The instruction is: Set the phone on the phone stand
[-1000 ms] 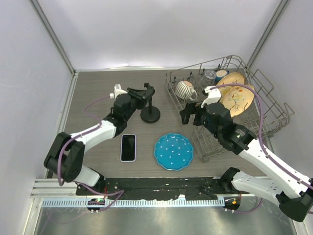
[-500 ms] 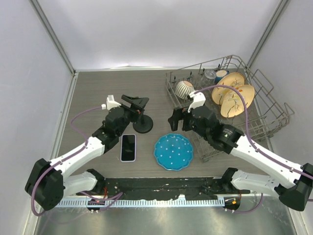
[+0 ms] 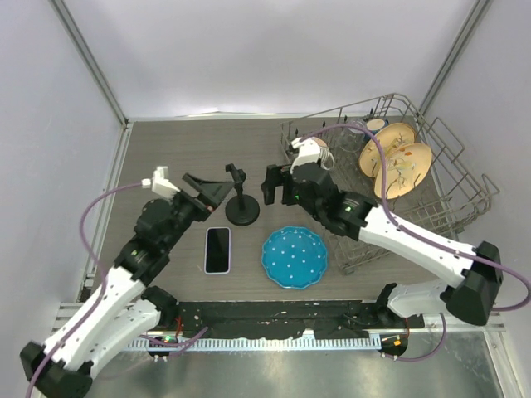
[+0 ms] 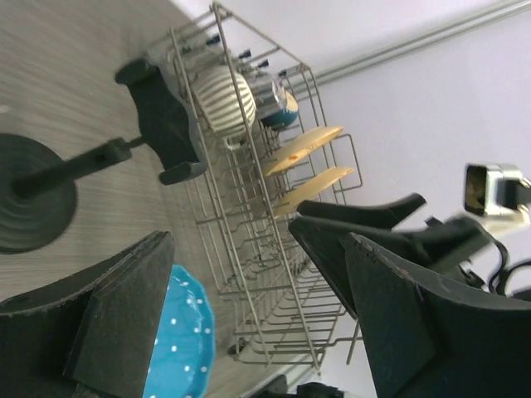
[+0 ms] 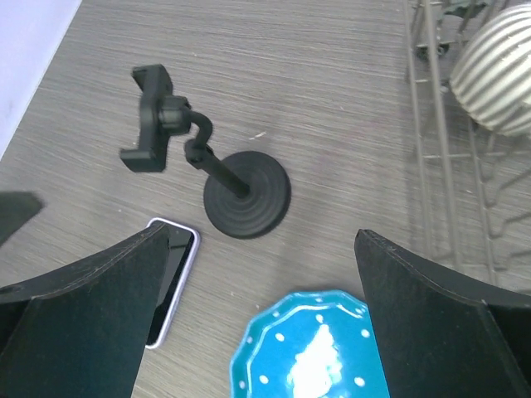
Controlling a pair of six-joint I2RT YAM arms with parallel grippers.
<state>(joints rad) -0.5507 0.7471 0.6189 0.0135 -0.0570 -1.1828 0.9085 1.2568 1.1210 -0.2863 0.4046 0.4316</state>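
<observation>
The phone (image 3: 217,249) lies flat and screen up on the table, its pale edge showing (image 5: 170,282). Just behind it stands the black phone stand (image 3: 241,212), upright on its disc base (image 5: 247,206), with an empty clamp (image 5: 149,124) on top. My left gripper (image 3: 211,189) hangs open just left of the stand's post, holding nothing; in its wrist view the stand (image 4: 33,203) lies beyond the left gripper (image 4: 265,332). My right gripper (image 3: 274,184) is open just right of the stand, and the right gripper (image 5: 265,332) looks down on the stand, phone and plate.
A blue dotted plate (image 3: 294,256) sits right of the phone. A wire dish rack (image 3: 452,195) at the back right holds a striped mug (image 5: 498,75), cups and two yellow plates (image 3: 397,166). White walls close in the table on both sides.
My left gripper opened, let go of the stand and drew back to the left. The stand now sits slightly nearer and to the left. My right arm swung left toward the stand.
</observation>
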